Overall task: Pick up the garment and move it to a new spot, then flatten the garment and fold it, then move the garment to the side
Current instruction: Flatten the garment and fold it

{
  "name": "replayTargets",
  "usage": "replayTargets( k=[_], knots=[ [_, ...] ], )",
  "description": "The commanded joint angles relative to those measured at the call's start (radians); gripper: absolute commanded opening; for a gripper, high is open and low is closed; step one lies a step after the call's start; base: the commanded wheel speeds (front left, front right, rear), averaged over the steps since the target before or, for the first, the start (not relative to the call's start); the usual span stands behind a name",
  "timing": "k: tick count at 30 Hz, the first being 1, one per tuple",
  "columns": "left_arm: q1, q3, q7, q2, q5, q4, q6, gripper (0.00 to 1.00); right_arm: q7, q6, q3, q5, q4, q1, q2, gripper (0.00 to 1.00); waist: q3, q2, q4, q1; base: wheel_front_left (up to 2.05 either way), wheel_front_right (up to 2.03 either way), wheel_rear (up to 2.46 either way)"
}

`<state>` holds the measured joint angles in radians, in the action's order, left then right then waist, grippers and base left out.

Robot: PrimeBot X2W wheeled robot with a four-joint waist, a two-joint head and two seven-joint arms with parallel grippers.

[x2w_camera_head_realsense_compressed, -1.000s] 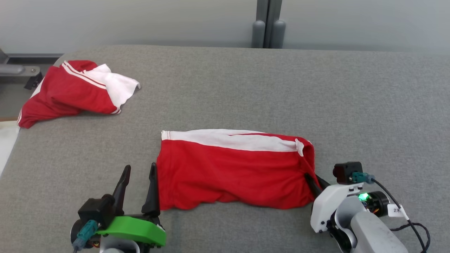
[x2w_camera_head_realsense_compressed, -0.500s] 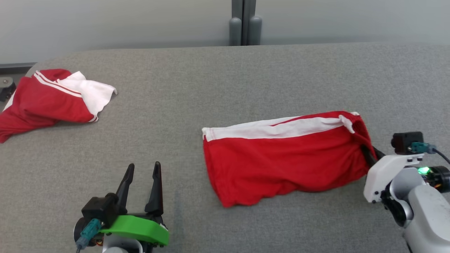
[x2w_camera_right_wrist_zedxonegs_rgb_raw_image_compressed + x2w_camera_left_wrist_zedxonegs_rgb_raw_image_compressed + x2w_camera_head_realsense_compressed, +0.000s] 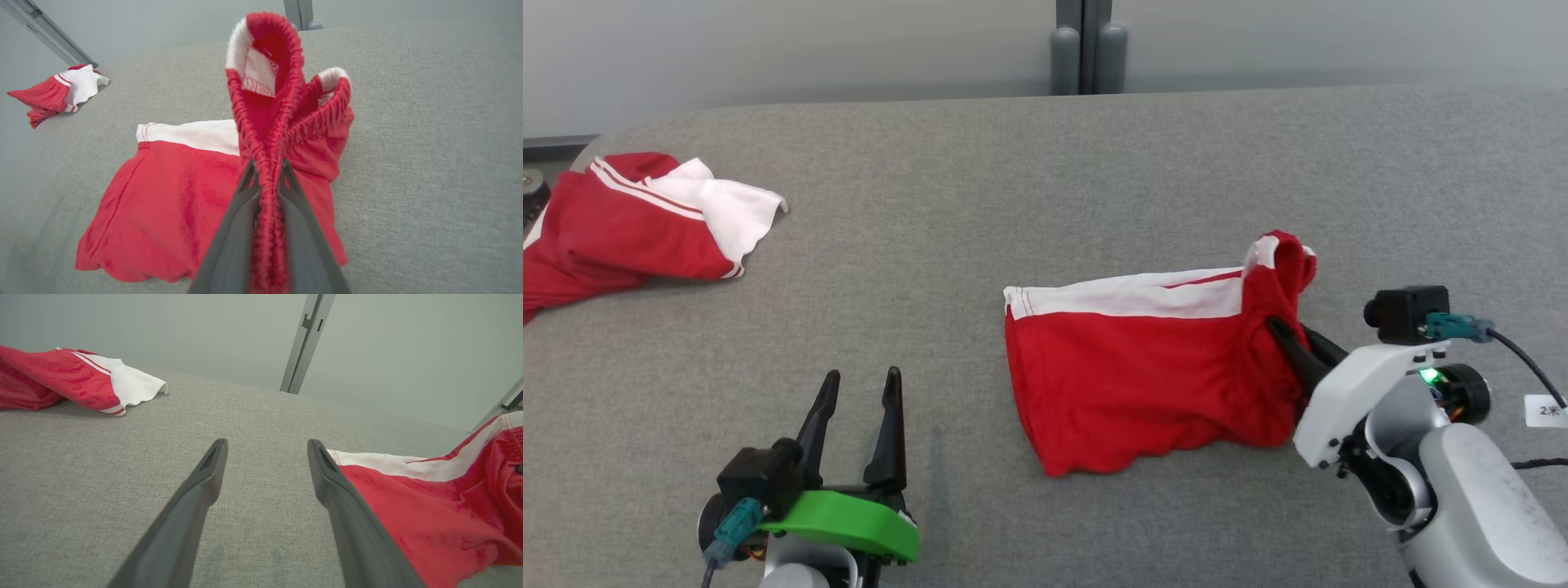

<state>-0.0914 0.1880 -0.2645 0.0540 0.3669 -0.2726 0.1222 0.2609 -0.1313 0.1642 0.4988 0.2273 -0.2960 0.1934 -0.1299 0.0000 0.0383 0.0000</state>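
The right gripper (image 3: 266,167) pinches the garment (image 3: 1143,376) by its waistband; dragging may undo the fold. The left gripper (image 3: 863,374) stands spread.

Head looks down, 2 wrists low, sharing table (image 3: 1045,188).

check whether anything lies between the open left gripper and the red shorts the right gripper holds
Nothing visible does: bare grey table lies between the left gripper and the shorts, whose far end the right gripper is shut on.
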Motion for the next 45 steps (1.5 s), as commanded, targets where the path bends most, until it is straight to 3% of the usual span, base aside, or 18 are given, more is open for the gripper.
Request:
replayTargets(
  k=[1,10,20,21,22,23,24,34,39,45],
  knots=[
    [-0.016,-0.002,0.000,0.000,-0.006,-0.003,0.002,1.00,0.009,0.001,0.018,0.010,-0.023,-0.011,-0.015,0.00,-0.003,0.0000,0.006,0.0000,0.00,0.00,0.00],
    [-0.032,0.004,0.000,-0.002,0.003,-0.001,0.005,1.00,0.042,0.001,0.163,0.013,-0.037,-0.073,-0.087,0.00,-0.021,0.0000,0.046,0.0000,0.00,0.00,0.00],
    [-0.052,0.026,0.000,-0.003,0.033,0.002,0.003,1.00,-0.007,0.001,0.286,-0.061,0.174,-0.187,-0.131,0.00,-0.050,0.0000,0.091,0.0000,0.00,0.00,0.00],
    [-0.053,0.028,0.000,-0.003,0.035,0.002,0.001,1.00,-0.012,0.001,0.292,-0.059,0.190,-0.191,-0.132,0.08,-0.052,0.0000,0.093,0.0000,0.00,0.00,0.00],
    [-0.054,0.029,0.000,-0.003,0.038,0.003,-0.001,1.00,-0.020,0.001,0.305,-0.058,0.206,-0.201,-0.134,0.36,-0.054,0.0000,0.094,0.0000,0.00,0.00,0.00],
    [-0.054,0.030,0.000,-0.003,0.039,0.003,-0.003,1.00,-0.027,0.001,0.319,-0.057,0.215,-0.209,-0.136,0.77,-0.055,0.0000,0.095,0.0000,0.00,0.00,0.00],
    [-0.055,0.031,0.000,-0.003,0.039,0.003,-0.004,1.00,-0.034,0.001,0.336,-0.052,0.224,-0.216,-0.139,1.00,-0.057,0.0000,0.095,0.0000,0.00,0.00,0.00],
    [-0.072,0.036,0.000,-0.003,0.028,-0.001,-0.007,1.00,-0.149,0.001,0.431,-0.030,0.247,-0.254,-0.141,1.00,-0.057,0.0000,0.071,0.0000,0.00,0.00,0.00],
    [-0.083,0.028,0.000,-0.003,0.012,0.000,-0.005,1.00,-0.247,0.001,0.380,-0.074,0.241,-0.259,-0.141,1.00,-0.040,0.0000,0.044,0.0000,0.00,0.00,0.00],
    [-0.082,0.015,0.000,-0.003,-0.016,0.003,-0.003,1.00,-0.385,0.001,0.233,-0.205,0.213,-0.233,-0.125,1.00,-0.004,0.0000,0.006,0.0000,0.00,0.00,0.00]
  ],
)
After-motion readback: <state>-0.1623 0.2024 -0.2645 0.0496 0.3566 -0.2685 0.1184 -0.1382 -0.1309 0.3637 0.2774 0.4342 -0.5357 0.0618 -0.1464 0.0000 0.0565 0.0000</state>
